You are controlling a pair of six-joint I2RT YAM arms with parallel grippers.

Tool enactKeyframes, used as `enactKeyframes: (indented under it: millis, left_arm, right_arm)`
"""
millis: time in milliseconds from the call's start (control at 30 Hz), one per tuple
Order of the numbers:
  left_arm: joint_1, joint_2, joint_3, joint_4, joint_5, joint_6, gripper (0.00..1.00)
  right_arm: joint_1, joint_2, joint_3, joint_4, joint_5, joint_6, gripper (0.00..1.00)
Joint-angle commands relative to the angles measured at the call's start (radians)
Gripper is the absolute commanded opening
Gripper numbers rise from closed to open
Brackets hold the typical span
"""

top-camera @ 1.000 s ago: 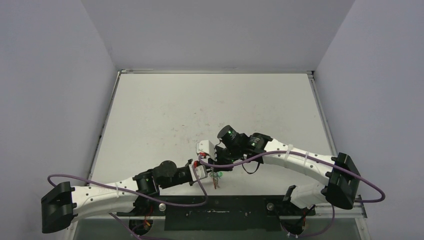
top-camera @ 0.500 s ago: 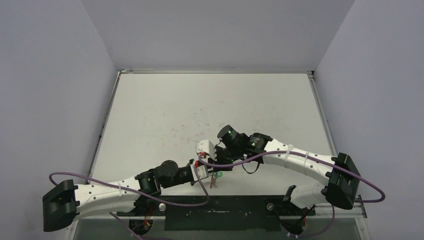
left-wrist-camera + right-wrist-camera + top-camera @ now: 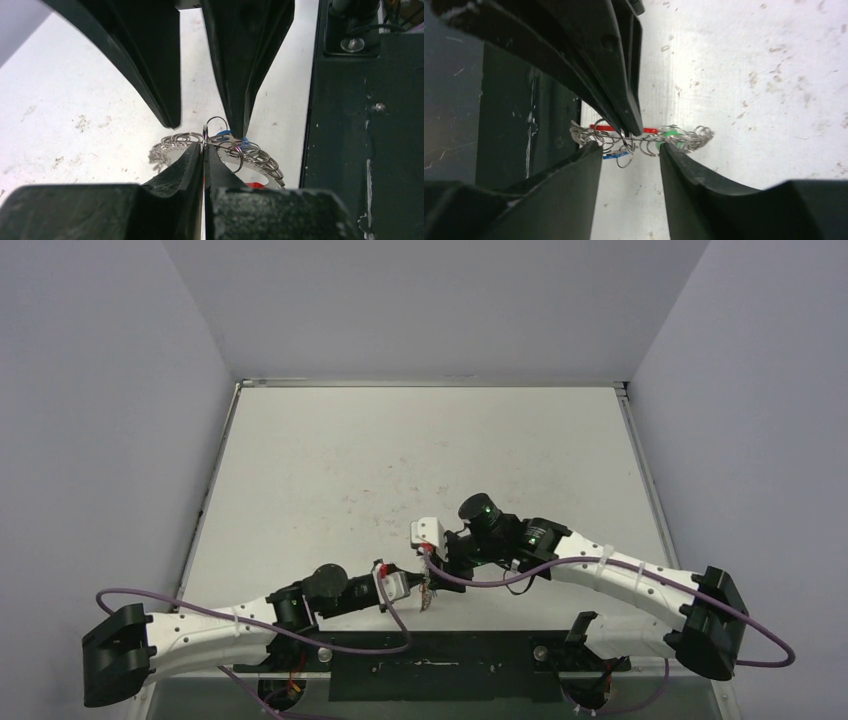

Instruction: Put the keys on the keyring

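Keyring [image 3: 252,152] clamped in left pincer [image 3: 204,148]; right pincer [image 3: 630,148] apart, astride it. Advise closing squarely on blue key [image 3: 616,155], clear of coil.

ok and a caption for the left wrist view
Left gripper pinching the coiled-wire keyring, the open right gripper straddling it from the opposite side.

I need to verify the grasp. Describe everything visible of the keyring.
The keyring is a band of silvery wire coiled into many small loops, apparently metal, with a short red sleeve on one stretch. It stretches front to back between the two pincers, low over the white table; whether it rests there cannot be told. The left pincer, shut, grips one upright loop; the right pincer, open, straddles it. A blue key head and a green key head sit among the loops.
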Motion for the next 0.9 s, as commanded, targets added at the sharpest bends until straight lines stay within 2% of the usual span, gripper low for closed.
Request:
enactKeyframes:
  millis: [0,167,467,600,733,867]
  left_arm:
    - [-0.001,-0.061,-0.049,0.191,0.006,-0.028,0.00]
    - [-0.001,-0.099,-0.077,0.227,0.013,-0.030,0.00]
    - [-0.001,-0.124,-0.096,0.240,0.018,-0.033,0.00]
    - [-0.001,-0.115,-0.094,0.243,0.018,-0.033,0.00]
    - [-0.001,-0.109,-0.094,0.249,0.019,-0.033,0.00]
    - [-0.001,-0.113,-0.096,0.246,0.018,-0.034,0.00]
  right_arm:
    - [-0.051,-0.139,-0.107,0.266,-0.105,0.055,0.49]
    - [-0.082,-0.231,-0.220,0.410,-0.136,0.085,0.50]
    - [-0.091,-0.211,-0.242,0.438,-0.174,0.118,0.43]
    - [-0.092,-0.188,-0.242,0.427,-0.172,0.110,0.33]
    - [-0.096,-0.157,-0.239,0.411,-0.170,0.097,0.13]
    - [-0.100,-0.141,-0.243,0.393,-0.171,0.088,0.10]
